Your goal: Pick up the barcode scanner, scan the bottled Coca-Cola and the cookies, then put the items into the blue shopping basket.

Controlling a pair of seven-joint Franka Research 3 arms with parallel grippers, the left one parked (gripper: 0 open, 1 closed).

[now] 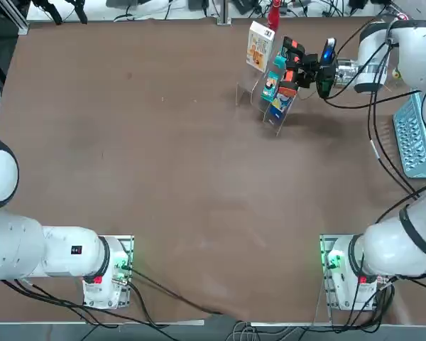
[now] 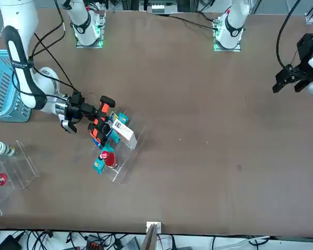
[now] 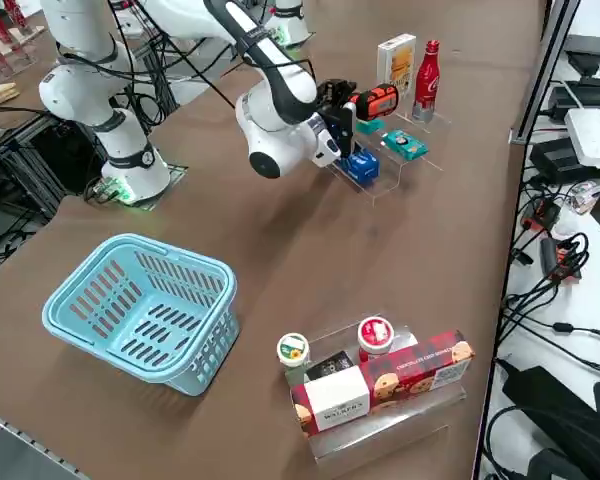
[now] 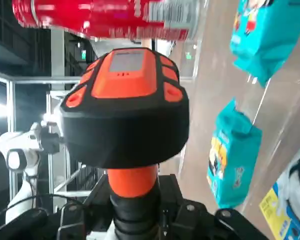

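Observation:
My right gripper (image 1: 307,69) is shut on the handle of the barcode scanner (image 1: 292,55), a black pistol shape with orange trim. It holds the scanner level beside the clear display rack (image 1: 264,99) just right of the table's middle. In the right wrist view the scanner's head (image 4: 125,107) points at the red bottled Coca-Cola (image 4: 110,17). The bottle (image 3: 427,68) stands upright at the rack's far end, next to the cookies (image 3: 395,62), an upright white box. The blue shopping basket (image 3: 140,310) sits on the table's right edge, apart from the rack.
Small teal packets (image 4: 232,160) and a blue packet (image 3: 361,165) fill the rack's steps under the scanner. A second clear stand (image 3: 380,385) near the basket holds two stubby capped bottles and boxed biscuits. Cables hang along the arm.

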